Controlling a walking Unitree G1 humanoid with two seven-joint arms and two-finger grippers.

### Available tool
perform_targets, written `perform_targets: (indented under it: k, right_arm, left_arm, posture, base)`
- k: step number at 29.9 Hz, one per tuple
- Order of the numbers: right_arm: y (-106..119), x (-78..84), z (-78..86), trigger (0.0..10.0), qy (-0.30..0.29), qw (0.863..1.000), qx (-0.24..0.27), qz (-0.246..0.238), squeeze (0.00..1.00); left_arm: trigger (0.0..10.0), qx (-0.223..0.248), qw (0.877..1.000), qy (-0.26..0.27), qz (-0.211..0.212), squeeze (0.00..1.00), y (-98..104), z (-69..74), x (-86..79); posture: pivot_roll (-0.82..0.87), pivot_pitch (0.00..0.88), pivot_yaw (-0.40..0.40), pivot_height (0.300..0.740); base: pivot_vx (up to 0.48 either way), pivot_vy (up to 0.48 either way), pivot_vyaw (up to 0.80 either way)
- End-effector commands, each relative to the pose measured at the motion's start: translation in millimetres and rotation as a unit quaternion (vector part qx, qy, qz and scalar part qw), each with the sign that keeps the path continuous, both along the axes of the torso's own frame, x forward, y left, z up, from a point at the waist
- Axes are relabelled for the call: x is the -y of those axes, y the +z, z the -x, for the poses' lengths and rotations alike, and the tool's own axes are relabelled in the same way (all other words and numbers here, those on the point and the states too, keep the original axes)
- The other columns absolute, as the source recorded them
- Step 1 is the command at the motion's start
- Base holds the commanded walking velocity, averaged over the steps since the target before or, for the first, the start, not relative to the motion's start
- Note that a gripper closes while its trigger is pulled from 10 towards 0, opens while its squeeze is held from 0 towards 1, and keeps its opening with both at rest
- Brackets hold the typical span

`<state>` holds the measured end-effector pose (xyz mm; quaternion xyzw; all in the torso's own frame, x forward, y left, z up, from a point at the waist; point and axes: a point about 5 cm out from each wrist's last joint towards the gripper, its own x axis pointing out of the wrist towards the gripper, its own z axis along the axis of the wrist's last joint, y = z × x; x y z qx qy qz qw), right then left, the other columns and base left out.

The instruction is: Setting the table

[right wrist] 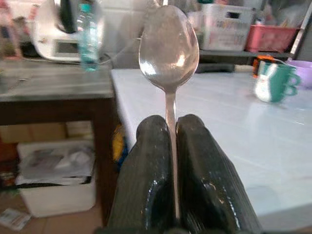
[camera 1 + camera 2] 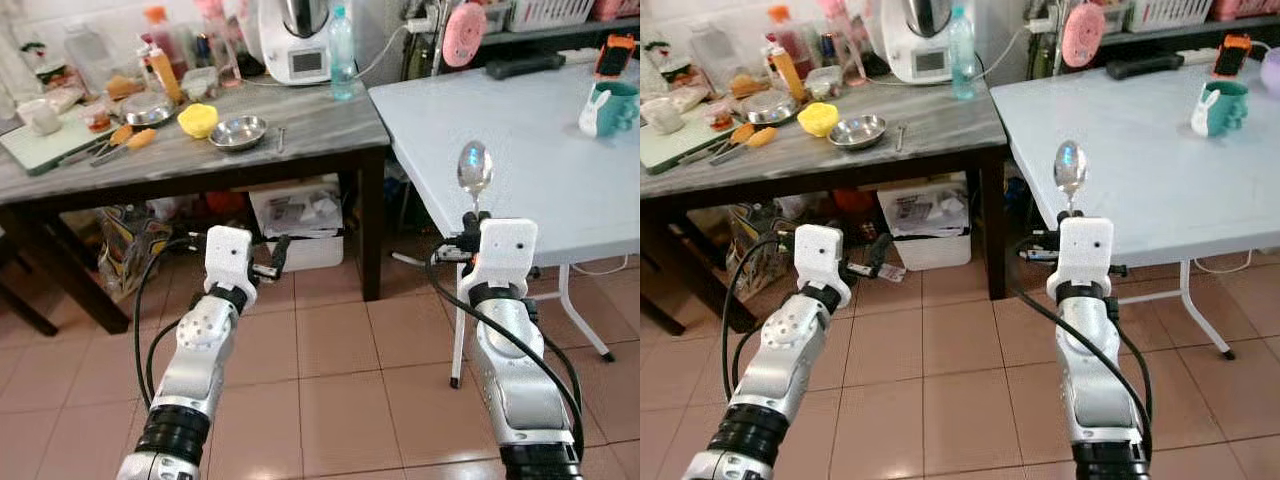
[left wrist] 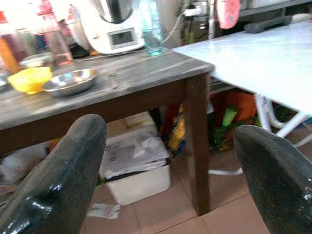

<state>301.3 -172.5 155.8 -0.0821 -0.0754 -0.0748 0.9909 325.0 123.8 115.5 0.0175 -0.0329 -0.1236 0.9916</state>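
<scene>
White table (image 2: 540, 150) ahead; right tool (image 1: 171, 146) pinches spoon (image 1: 169, 46).

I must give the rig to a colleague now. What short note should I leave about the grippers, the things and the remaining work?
Right gripper: shut on the spoon, bowl up, before the white table's near edge.
Left gripper: open, holding nothing, low before the dark wooden table.
On the white table: a teal mug at the far side.
Done: spoon picked up.
Left: lay the spoon down; probably bring more items.
</scene>
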Motion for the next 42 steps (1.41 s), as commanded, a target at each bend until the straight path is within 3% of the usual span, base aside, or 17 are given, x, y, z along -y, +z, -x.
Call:
perform_targets:
  k: [1,26,32,42]
  right_arm:
    - [7,1.9,-0.3,10.0,-0.002,1.0,0.014,0.002,0.0]
    - [6,-0.5,4.4,10.0,0.002,1.0,0.014,0.0,0.0]
    - [0,11.2,23.9,10.0,-0.004,1.0,0.0,0.005,0.0]
    - [-8,14.4,54.4,10.0,-0.026,0.999,-0.019,0.0,0.0]
  left_arm:
    - [10.0,0.0,1.0,-0.004,0.001,0.0,1,0.0,2.1]
    - [10.0,0.002,1.0,-0.013,0.0,0.0,2,-1.1,7.2]
    - [10.0,0.001,1.0,-0.013,-0.001,0.0,1,-0.1,7.6]
    - [10.0,-0.003,1.0,-0.015,0.0,0.0,-1,0.8,8.3]
  posture:
    - [-0.14,0.0,0.107,0.74]
    - [-0.15,0.0,0.105,0.74]
    - [-0.15,0.0,0.107,0.74]
    - [-0.17,0.0,0.109,0.74]
  base:
    - [0.341,0.0,0.49]
    - [0.341,0.0,0.52]
    - [0.341,0.0,0.0]
    - [0.333,0.0,0.0]
